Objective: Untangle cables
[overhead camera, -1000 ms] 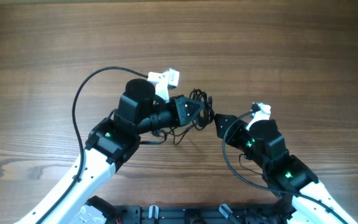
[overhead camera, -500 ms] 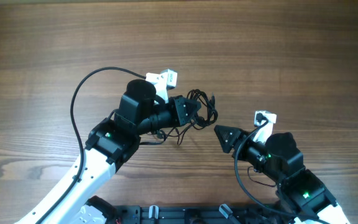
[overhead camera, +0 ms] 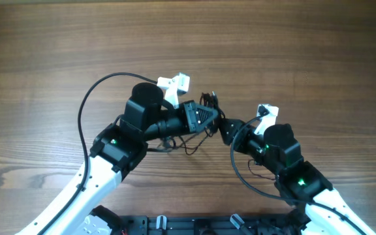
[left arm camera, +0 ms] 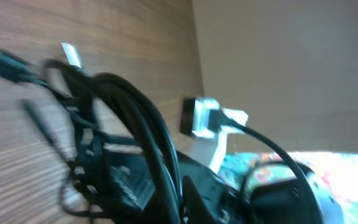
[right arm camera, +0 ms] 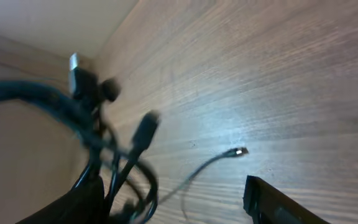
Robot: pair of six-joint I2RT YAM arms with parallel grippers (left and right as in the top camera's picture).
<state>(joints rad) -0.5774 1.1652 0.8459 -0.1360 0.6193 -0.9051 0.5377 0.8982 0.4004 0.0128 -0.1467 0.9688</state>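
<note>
The cables [overhead camera: 209,100] are seen as a small dark bundle near the middle of the wooden table [overhead camera: 292,52], right at the tip of the left gripper [overhead camera: 207,117]. The left gripper is closed, and the bundle is pinched in it. One thin wire is seen below the left arm, looping over the wood. The right gripper [overhead camera: 224,129] is placed just beside the bundle, tip to tip with the left one. In the right wrist view, its fingers [right arm camera: 272,199] are spread apart and nothing is pinched between them. The blurred cables [right arm camera: 98,140] are seen by the left-hand finger. One loose end with a tiny plug [right arm camera: 238,151] is laid on the wood. In the left wrist view, the cables [left arm camera: 148,124] are seen very close and blurred.
</note>
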